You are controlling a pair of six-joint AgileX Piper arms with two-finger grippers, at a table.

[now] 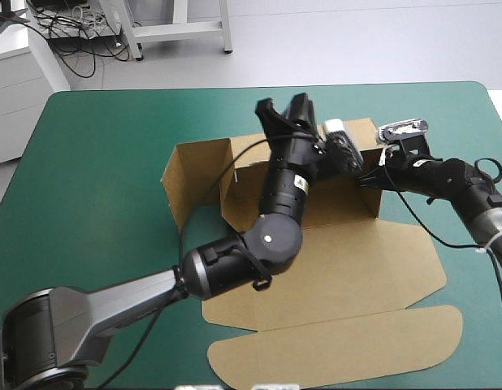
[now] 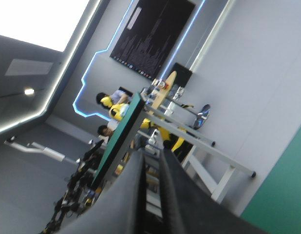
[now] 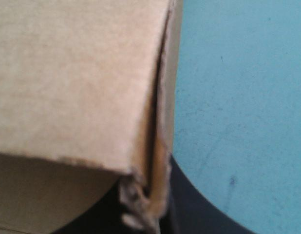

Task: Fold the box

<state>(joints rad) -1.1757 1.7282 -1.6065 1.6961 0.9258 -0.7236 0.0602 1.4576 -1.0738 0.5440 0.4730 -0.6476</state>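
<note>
The right gripper [image 1: 366,177] pinches the brown box's [image 1: 340,268] raised side wall and should hold it square while the left gripper [image 1: 282,104], lifted, closed and empty, descends to tuck flaps.

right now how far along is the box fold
The box's walls stand raised. In hand: the right gripper is shut on its right wall corner; the left gripper is raised clear. Left: likely tucking the walls; the lid lies flat.

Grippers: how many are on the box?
1: the right gripper clamps the box at its raised far-right corner. The left gripper points up above it, holding nothing.
</note>
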